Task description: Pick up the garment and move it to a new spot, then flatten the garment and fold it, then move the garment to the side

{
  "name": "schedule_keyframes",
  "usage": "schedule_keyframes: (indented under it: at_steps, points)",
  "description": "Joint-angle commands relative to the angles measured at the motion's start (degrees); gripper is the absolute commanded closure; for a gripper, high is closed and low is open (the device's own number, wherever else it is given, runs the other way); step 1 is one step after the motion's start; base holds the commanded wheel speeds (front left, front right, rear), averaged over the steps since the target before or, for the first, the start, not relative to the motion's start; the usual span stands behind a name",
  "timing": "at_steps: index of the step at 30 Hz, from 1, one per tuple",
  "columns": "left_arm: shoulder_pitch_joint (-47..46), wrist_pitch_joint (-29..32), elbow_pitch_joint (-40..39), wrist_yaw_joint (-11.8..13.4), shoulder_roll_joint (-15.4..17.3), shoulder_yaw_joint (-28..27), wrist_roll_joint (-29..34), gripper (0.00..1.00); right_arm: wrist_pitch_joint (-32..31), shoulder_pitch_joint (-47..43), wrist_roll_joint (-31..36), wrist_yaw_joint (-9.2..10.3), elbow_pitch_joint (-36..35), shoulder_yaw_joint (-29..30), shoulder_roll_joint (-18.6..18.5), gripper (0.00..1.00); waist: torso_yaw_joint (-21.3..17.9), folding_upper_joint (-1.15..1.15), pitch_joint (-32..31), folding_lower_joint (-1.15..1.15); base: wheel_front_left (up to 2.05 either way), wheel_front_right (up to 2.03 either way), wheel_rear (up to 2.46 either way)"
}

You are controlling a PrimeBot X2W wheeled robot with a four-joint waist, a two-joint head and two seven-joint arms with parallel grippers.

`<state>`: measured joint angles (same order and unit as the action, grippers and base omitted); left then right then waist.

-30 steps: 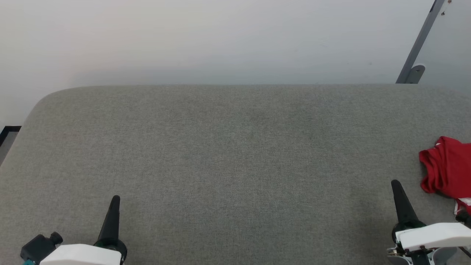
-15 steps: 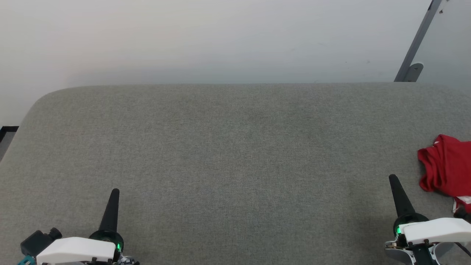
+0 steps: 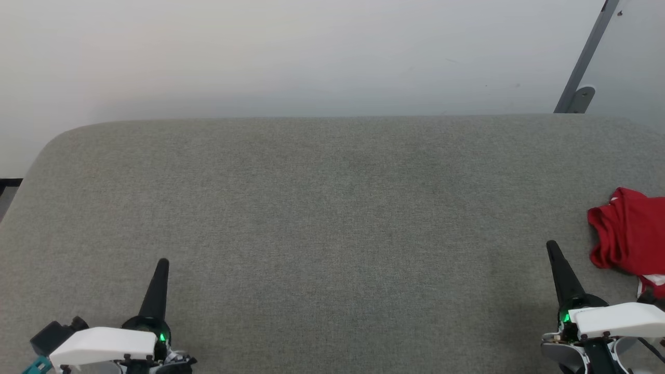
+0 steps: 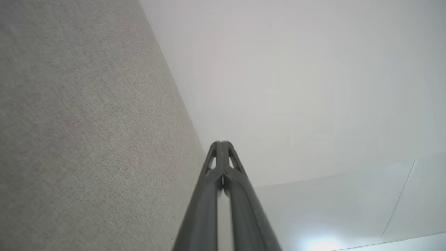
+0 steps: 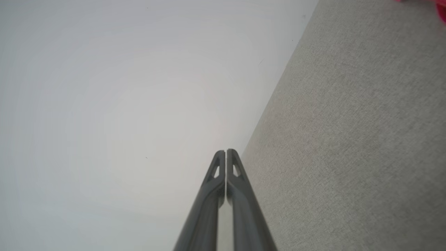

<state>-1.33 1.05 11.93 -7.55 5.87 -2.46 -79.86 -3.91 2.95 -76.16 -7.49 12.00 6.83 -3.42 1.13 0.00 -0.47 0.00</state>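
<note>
Grey surface (image 3: 332, 208): garment (image 3: 626, 234) beside right gripper (image 3: 552, 247)

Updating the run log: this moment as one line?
garment: crumpled, unheld, far right of grey surface | left gripper: shut, empty | right gripper: shut, empty, near garment

Grey fabric-covered table (image 3: 332, 208), plain white wall (image 3: 260, 52) behind, slanted grey metal post (image 3: 584, 62) at right

The crumpled soft shirt (image 3: 626, 234) is bright red, with a sliver of white at its lower edge. The broad padded fabric surface (image 3: 332, 208) is a mottled grey-beige weave. The left gripper (image 3: 163, 262) and right gripper (image 3: 550, 244) have black fingers, white housings and small green lights.
</note>
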Motion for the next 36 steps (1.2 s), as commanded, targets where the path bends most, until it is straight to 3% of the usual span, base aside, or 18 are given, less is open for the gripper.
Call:
schedule_keyframes:
  at_steps: [1,36]
  points:
    - [-1.56,0.54,-0.11,0.08,0.04,-0.53,-1.58,1.0,-0.34,1.08,-1.43,0.0,0.03,-0.14,0.18,1.0,-0.04,0.0,0.03,0.0,0.0,0.0,0.0]
    - [-5.07,4.66,2.08,0.12,-2.21,-3.12,-12.78,1.0,-2.66,3.53,-15.54,0.0,2.06,-0.33,0.58,1.0,-1.04,0.0,0.6,0.0,0.0,0.0,0.0]
